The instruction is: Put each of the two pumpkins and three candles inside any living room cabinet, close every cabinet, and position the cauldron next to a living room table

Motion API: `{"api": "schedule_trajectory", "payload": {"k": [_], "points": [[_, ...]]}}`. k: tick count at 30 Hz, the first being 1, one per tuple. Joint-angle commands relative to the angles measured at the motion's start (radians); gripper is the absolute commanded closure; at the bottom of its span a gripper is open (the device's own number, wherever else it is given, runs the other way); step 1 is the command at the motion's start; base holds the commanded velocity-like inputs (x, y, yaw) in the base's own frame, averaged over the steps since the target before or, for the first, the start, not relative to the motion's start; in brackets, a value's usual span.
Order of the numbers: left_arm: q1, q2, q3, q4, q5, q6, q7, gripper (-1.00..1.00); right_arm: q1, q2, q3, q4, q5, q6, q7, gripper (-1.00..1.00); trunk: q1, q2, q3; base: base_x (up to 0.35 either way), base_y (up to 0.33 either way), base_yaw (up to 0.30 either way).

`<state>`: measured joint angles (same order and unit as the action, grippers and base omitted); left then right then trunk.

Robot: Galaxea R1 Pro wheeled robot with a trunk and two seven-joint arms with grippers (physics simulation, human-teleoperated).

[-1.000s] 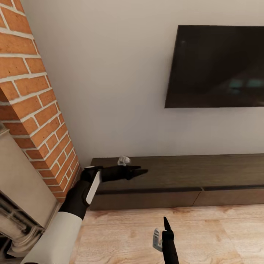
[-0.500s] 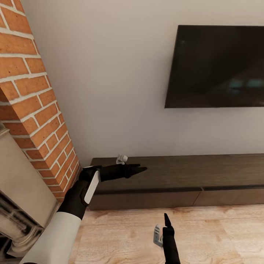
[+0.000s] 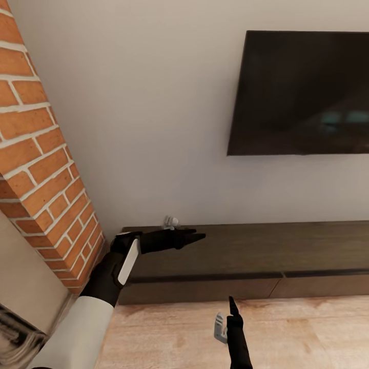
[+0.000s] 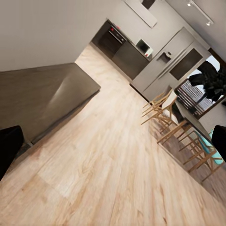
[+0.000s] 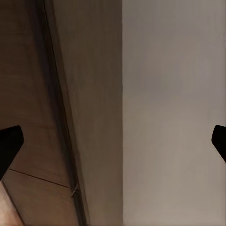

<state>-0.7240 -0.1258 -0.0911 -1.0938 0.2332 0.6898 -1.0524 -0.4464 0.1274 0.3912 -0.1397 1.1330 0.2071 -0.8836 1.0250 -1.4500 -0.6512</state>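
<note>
From the head camera, the whole picture has shifted since a second ago: the brick column (image 3: 38, 169) now takes up less of the left side and the television (image 3: 300, 92) sits slightly larger and higher, so the camera has moved, not the room. The arms look nearly the same as half a second ago. The left gripper (image 3: 197, 237) reaches out sideways over the left end of the cabinet (image 3: 266, 251), a long low dark-brown unit against the white wall (image 3: 154, 118); its fronts look flush and closed. The right gripper (image 3: 231, 306) points upward above the wooden floor (image 3: 174, 333), just before the cabinet. No writing or brand can be read on the television or anywhere else.

In the left wrist view, dark fingertips (image 4: 9, 146) sit at opposite edges of the picture, spread wide with nothing between them. Beyond lie the cabinet top (image 4: 42, 99), the floor and wooden chairs (image 4: 169, 122) before a distant kitchen.

In the right wrist view, the fingertips (image 5: 9, 143) are likewise parted wide and empty, facing the cabinet and the wall.
</note>
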Motion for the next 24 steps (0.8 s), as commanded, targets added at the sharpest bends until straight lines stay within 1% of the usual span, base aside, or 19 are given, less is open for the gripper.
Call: {"api": "schedule_trajectory", "payload": {"k": [1,6,14,17,18,22,23,24], "points": [[0.000,0.000,0.000,0.000,0.000,0.000,0.000,-1.00,0.000,0.000,0.000,0.000,0.000,0.000,0.000,-1.00,0.000,0.000,0.000,0.302,-0.141,0.000],[0.001,0.000,0.000,-0.001,0.000,-0.002,-0.002,-1.00,0.000,0.000,0.000,0.000,0.000,-0.002,0.000,-1.00,0.000,0.000,0.000,0.124,-0.055,0.000],[0.002,0.000,0.001,-0.001,0.001,-0.004,-0.005,-1.00,0.000,0.000,0.000,0.000,0.000,-0.003,0.000,-1.00,0.000,0.000,0.000,0.012,-0.005,0.000],[0.002,0.000,0.000,-0.001,0.002,-0.004,-0.006,-1.00,0.000,-0.006,0.001,-0.004,-0.004,-0.003,0.000,-1.00,0.000,0.000,0.000,0.000,0.000,0.000],[0.002,0.000,0.000,-0.001,0.002,-0.004,-0.005,-1.00,-0.001,-0.015,0.000,-0.008,-0.004,-0.003,0.000,-1.00,0.004,-0.007,-0.003,0.000,0.000,0.000],[0.002,0.000,-0.001,-0.001,0.002,-0.004,-0.005,-1.00,-0.021,-0.065,-0.002,-0.013,-0.004,-0.006,0.000,-1.00,0.019,-0.035,-0.016,0.000,0.000,0.000],[0.002,0.000,-0.001,-0.001,0.002,-0.004,-0.005,-1.00,-0.040,-0.087,-0.003,-0.009,-0.003,-0.007,0.000,-1.00,0.023,-0.042,-0.019,0.000,0.000,0.000],[0.002,0.000,-0.001,-0.001,0.002,-0.004,-0.004,-1.00,-0.042,-0.089,-0.002,-0.006,-0.003,-0.008,0.000,-1.00,0.027,-0.049,-0.022,0.000,0.000,0.000]]}}
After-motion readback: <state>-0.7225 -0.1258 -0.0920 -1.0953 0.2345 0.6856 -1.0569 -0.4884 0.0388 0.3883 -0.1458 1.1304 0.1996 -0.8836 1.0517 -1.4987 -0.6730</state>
